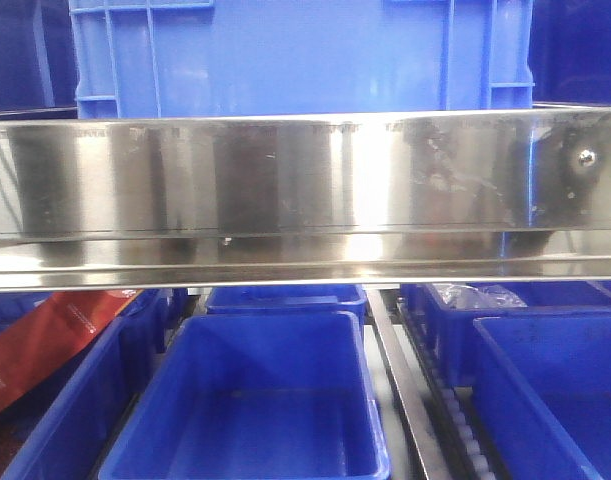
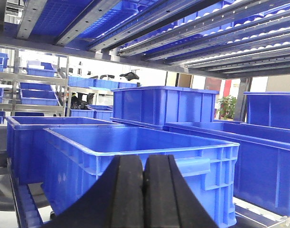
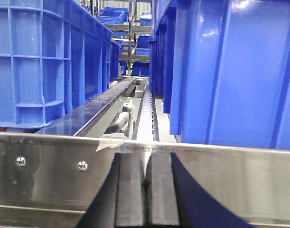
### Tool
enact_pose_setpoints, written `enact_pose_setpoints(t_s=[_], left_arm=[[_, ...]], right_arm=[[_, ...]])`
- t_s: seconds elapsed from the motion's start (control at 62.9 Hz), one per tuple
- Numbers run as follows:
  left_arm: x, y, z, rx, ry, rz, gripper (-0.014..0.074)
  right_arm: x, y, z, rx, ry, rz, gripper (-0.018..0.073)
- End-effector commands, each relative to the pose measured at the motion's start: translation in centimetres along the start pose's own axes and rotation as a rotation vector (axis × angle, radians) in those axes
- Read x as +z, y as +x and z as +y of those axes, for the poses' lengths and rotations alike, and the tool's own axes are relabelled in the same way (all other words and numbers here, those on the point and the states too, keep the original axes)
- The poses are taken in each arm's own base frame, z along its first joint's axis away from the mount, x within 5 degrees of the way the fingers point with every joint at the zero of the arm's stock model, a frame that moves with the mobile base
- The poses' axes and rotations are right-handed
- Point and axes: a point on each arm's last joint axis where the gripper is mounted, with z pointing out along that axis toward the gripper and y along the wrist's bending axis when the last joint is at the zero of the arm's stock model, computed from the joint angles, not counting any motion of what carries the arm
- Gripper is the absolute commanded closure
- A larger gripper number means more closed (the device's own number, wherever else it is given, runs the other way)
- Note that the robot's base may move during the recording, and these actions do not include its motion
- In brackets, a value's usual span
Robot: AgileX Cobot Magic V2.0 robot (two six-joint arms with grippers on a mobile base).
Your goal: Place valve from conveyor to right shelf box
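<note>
No valve and no conveyor belt show in any view. In the left wrist view my left gripper (image 2: 144, 164) is shut and empty, its black pads pressed together just in front of an empty blue box (image 2: 135, 142) on the shelf. In the right wrist view my right gripper (image 3: 147, 164) is shut and empty, close against a steel shelf rail (image 3: 50, 166), between a blue box on the left (image 3: 40, 61) and a blue box on the right (image 3: 230, 71). Neither gripper shows in the front view.
The front view faces a wide steel shelf beam (image 1: 305, 190) with a blue crate (image 1: 295, 50) above it. Below stand several blue boxes: an empty one in the middle (image 1: 275, 400), one at right (image 1: 555, 380), and one holding a clear bag (image 1: 475, 296). A red bag (image 1: 45, 340) lies at left.
</note>
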Motion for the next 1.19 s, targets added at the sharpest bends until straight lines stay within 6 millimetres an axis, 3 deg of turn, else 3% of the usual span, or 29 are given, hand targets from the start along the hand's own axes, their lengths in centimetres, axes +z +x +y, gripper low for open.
enact_pose_setpoints(t_s=[0.0, 0.239, 0.398, 0.763, 1.177], left_arm=[[-0.1, -0.2, 0.0, -0.001, 0.0, -0.022, 0.0707], [-0.1, 0.4, 0.1, -0.001, -0.002, -0.003, 0.0707], [0.0, 3.4, 0.5, 0.203, -0.018, 0.08, 0.0706], [-2.5, 9.8, 2.4, 0.138, -0.264, 0.148, 0.0706], [-3.6, 12.9, 3.9, 0.168, -0.466, 0.137, 0.0706]], right_arm=[[0.0, -0.1, 0.0, -0.006, 0.008, -0.018, 0.0721], [0.0, -0.1, 0.0, -0.006, 0.008, -0.018, 0.0721], [0.0, -0.1, 0.0, -0.006, 0.008, -0.018, 0.0721], [0.0, -0.1, 0.0, -0.006, 0.008, -0.018, 0.0721], [0.0, -0.1, 0.0, -0.006, 0.008, -0.018, 0.0721]])
